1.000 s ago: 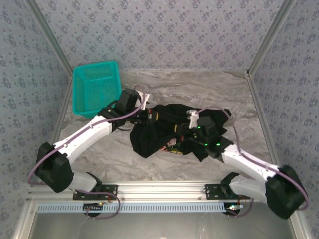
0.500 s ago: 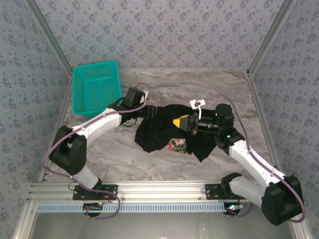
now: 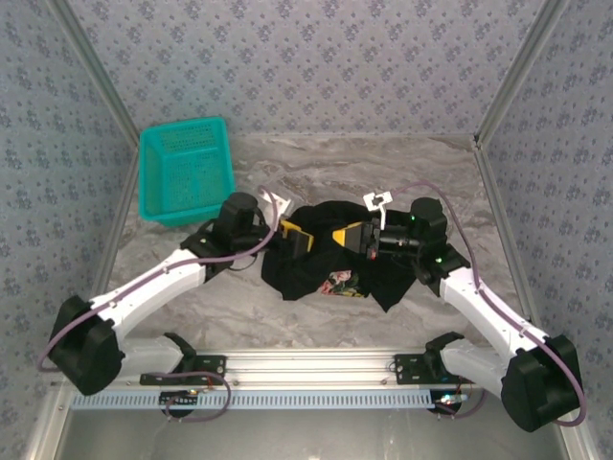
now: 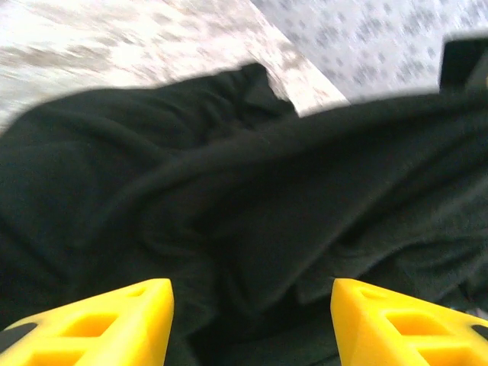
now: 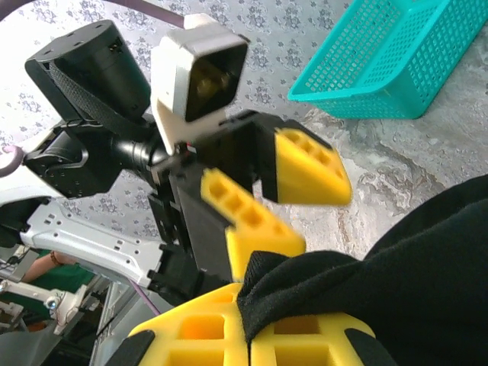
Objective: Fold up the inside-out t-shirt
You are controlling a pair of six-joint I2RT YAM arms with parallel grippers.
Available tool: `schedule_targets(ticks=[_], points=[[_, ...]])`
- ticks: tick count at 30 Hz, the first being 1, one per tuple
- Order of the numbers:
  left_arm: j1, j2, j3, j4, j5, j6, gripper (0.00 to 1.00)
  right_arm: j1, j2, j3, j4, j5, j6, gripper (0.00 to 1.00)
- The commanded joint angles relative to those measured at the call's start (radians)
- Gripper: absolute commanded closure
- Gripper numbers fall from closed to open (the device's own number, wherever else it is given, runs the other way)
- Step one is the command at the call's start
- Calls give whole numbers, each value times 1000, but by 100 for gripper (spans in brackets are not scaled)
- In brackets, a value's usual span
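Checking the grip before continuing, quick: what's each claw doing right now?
Left claw: open, holding nothing.
Right claw: closed on the t-shirt.

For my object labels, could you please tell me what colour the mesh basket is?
The basket is teal; it shows best in the top external view.

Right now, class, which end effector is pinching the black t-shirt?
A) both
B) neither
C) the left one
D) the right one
D: in the right wrist view the right end effector is shut with a fold of the black t-shirt pinched between its yellow fingers, while the left end effector has its fingers spread apart and grips nothing.
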Motion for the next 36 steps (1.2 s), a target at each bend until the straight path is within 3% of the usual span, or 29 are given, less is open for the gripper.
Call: schedule_targets(ticks=[1,8,11,15,17,19,22,28,32,36], points=[[-25,72,48,48,133,84,42,-7,-9,51,-43,-36,-47,100],[-45,175,104,59,142,127,44,-12,-25,63,-93,-41,-74,100],[-45,219,140,87,160,128,57,-13,-29,58,-130,-51,-99,100],[-45,261,181,144,225,99,91,-37,-56,71,-285,-32,-201,100],[-44,248,193,110,227,112,100,-69,-75,94,-415,23,-267,100],[-36,201,193,41,204,142,100,-104,-84,129,-559,146,-333,100],[-27,103,170,-7,180,131,100,-100,-69,182,-703,456,-364,100],[-23,-14,159,-31,335,37,100,30,34,259,-674,895,-319,97],[13,-24,174,-17,315,-115,100,86,139,381,-811,1102,-353,82],[86,8,185,10,242,-361,100,122,130,452,-954,1239,-436,63]])
